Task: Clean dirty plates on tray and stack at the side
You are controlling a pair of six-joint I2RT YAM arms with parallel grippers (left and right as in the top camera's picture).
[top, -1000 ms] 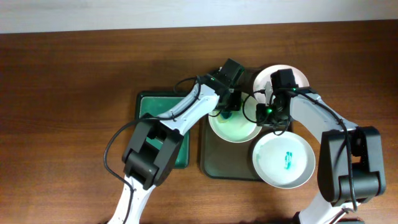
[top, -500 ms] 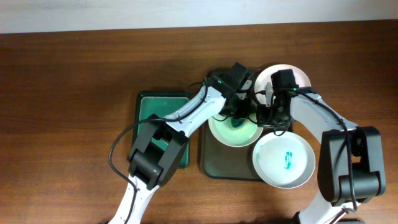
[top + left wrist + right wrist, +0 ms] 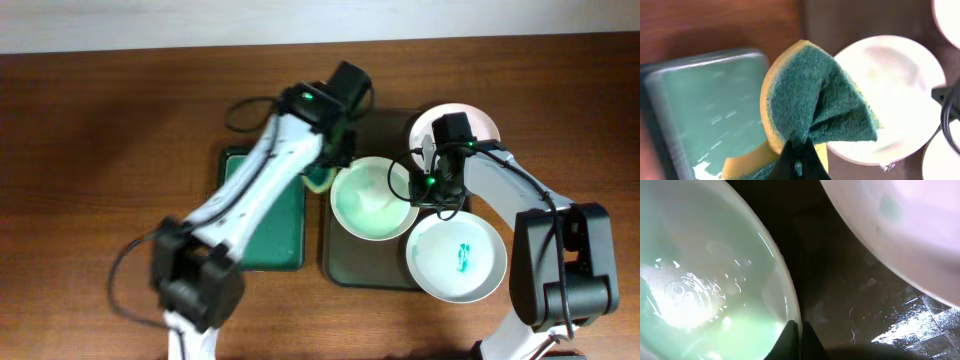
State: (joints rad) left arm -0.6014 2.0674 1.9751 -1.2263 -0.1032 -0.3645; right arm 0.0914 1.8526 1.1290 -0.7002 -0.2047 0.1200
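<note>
Wetness shows on the middle plate [image 3: 372, 198], which lies on the tray [image 3: 345, 268] with a pale greenish sheen and no blue mark that I can make out. The right pincer [image 3: 799, 336] sits at this plate's right rim. Its fingers are almost together and seem to nip the rim between them, though the wrist view is too close and dark there to be sure. The left pincer [image 3: 800, 159] is closed tight on a folded sponge [image 3: 815, 107], green face out over yellow backing. It holds the sponge above the seam between the tray and the green tray [image 3: 705, 100], beside the middle plate and clear of it. A smeared plate [image 3: 455, 258], with a teal streak near its centre, lies at the tray's near right corner and overhangs the table [image 3: 120, 120]. A third plate [image 3: 482, 122], white with a teal mark, lies at the far right corner, partly under the right arm.

By the look of them, the plates are rigid, light and brittle. The wet one will likely be slippery, and a shallow pinch may let it swing or slide out. The better hold is deep over the rim, one finger above and one below, with the plate kept near level. The sponge is soft and gives, so it wants a firm squeeze.
</note>
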